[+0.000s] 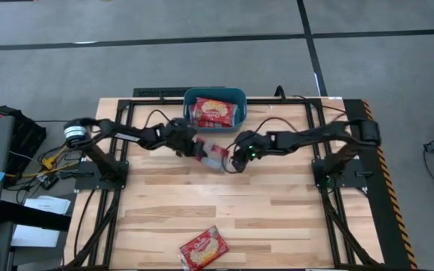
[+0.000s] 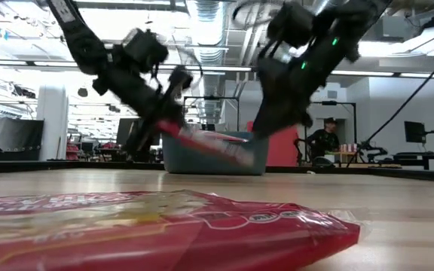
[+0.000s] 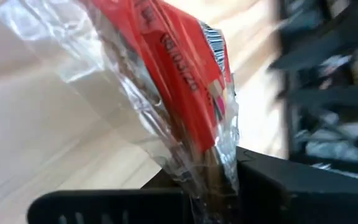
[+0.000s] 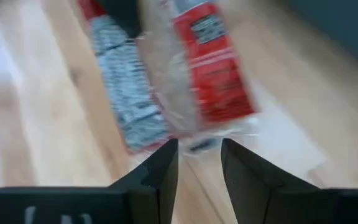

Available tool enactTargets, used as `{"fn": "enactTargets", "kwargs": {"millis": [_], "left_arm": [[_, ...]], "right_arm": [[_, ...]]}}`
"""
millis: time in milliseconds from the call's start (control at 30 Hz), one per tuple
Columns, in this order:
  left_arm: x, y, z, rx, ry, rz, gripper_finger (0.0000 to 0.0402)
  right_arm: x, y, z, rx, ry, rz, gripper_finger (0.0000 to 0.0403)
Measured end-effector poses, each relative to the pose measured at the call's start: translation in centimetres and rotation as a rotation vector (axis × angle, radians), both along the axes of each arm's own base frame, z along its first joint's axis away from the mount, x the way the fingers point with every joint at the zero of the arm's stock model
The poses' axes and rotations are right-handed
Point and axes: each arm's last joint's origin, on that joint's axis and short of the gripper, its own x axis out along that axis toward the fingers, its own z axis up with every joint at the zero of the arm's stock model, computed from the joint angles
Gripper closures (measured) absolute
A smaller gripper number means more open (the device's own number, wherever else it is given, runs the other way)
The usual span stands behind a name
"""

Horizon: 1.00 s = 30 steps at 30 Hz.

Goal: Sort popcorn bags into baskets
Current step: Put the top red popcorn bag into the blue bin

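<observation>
A teal basket (image 1: 214, 95) stands at the table's far edge with a red popcorn bag (image 1: 213, 111) lying in it. My left gripper (image 1: 193, 144) is shut on another red and clear popcorn bag (image 1: 212, 155), held in the air just near of the basket. My right gripper (image 1: 236, 162) is open at that bag's free end (image 4: 197, 142), with one finger on either side of it. A third bag (image 1: 203, 248) lies flat by the table's near edge and fills the front of the low view (image 2: 164, 226). My left gripper (image 3: 213, 186) pinches the bag by its clear sealed end (image 3: 211, 163) between the two fingers. The bag is lifted clear of the table and slopes down from the fingers toward the right gripper (image 2: 281, 124). Whether my right gripper's fingers (image 4: 160, 165) touch the bag's free end, I cannot tell.
The wooden table (image 1: 277, 211) shows bare boards between the arms and the near bag. Black arm frames (image 1: 104, 173) stand at both sides. In the low view a person (image 2: 326, 139) sits in the room behind the basket (image 2: 179, 159).
</observation>
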Motion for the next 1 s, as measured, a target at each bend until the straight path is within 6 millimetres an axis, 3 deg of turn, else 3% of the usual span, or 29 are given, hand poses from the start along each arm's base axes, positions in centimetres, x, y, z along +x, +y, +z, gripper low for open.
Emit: {"fn": "enactTargets", "kwargs": {"millis": [200, 333, 467, 700, 867, 1000], "left_arm": [[-0.7, 0.8, 6.4, 0.136, -0.177, 0.169, 0.0394], [-1.2, 3.3, 9.2, 0.291, -0.167, 0.302, 0.0397], [-1.4, 7.1, 9.3, 0.341, -0.09, 0.334, 0.0397], [-1.2, 12.9, 6.6, 0.289, -0.021, 0.293, 0.0397], [-1.0, 14.5, 4.7, 0.229, 0.041, 0.282, 0.0382], [-0.6, 15.1, 4.7, 0.213, 0.029, 0.304, 0.035]], "right_arm": [[-2.7, 0.0, 4.6, -0.113, -0.072, -0.08, 0.0267], [-3.6, -0.4, 6.5, -0.224, -0.131, -0.154, 0.0275], [-3.6, -1.3, 6.7, -0.262, -0.146, -0.17, 0.0281], [-3.0, -2.9, 5.7, -0.259, -0.133, -0.195, 0.0284], [-2.7, -3.8, 5.5, -0.281, -0.151, -0.183, 0.0284], [-2.2, -5.3, 5.9, -0.312, -0.157, -0.193, 0.0284]]}}
